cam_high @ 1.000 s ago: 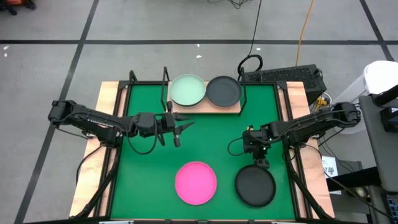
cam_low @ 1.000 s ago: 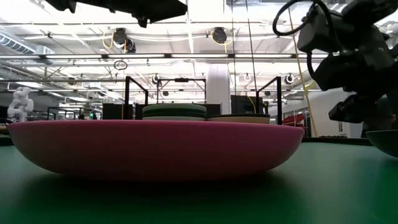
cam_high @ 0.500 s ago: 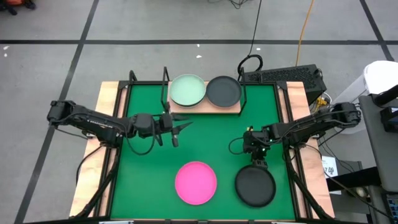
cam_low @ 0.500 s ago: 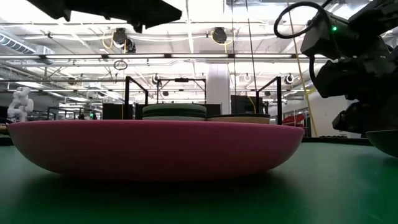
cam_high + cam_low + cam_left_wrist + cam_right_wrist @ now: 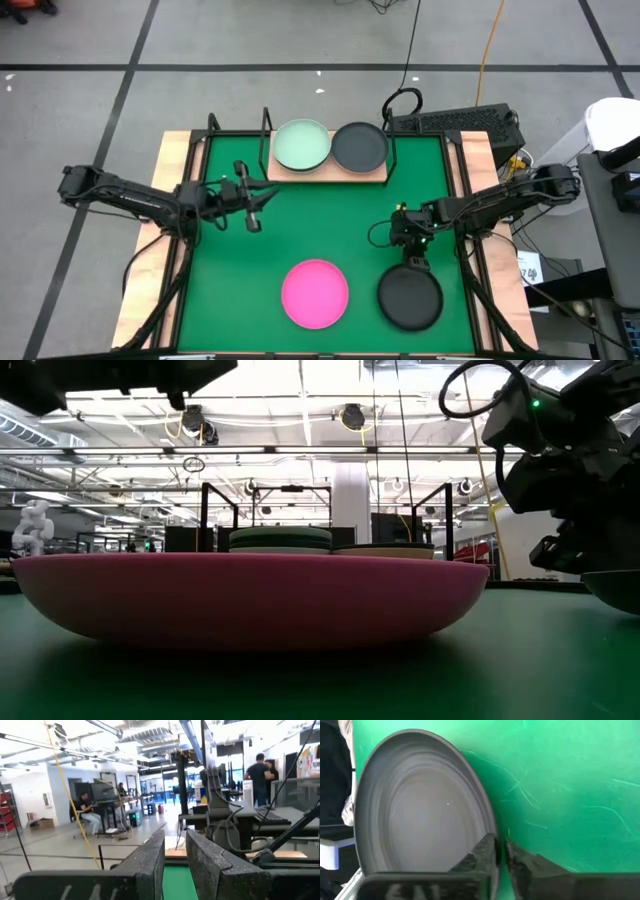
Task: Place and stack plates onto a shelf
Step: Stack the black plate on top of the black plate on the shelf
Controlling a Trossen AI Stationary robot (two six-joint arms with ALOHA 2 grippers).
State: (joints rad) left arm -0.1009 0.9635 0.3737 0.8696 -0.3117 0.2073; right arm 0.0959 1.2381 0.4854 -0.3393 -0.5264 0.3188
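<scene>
A dark grey plate point(image 5: 410, 300) lies on the green mat at the near right, and my right gripper point(image 5: 412, 265) is shut on its far rim. A magenta plate point(image 5: 315, 293) lies to its left on the mat. On the wooden shelf point(image 5: 375, 176) at the far edge sit a mint green plate point(image 5: 301, 145) and another dark plate point(image 5: 359, 146). The low view shows the mint one topping a stack point(image 5: 280, 538). My left gripper point(image 5: 258, 208) hovers over the mat's left half, open a little point(image 5: 175, 855), holding nothing. My right gripper pinches the dark plate's far rim point(image 5: 487, 827), one finger point(image 5: 480, 855) inside the plate and the other finger point(image 5: 525, 862) outside it. The fingers come from above, pointing down. The plate lies with its bottom on the mat.
Black wire uprights point(image 5: 267, 130) stand at the shelf's ends. A keyboard point(image 5: 455, 122) and cables lie beyond the far right corner. Wooden strips point(image 5: 170, 160) border the mat. Bare mat point(image 5: 340, 220) lies between the shelf and the near plates. People point(image 5: 257, 770) show in the room beyond.
My left gripper has drawn back toward the table's left edge, away from the shelf, holding nothing. My right gripper has come down a little at the dark plate's far rim. The plates have stayed where they were.
</scene>
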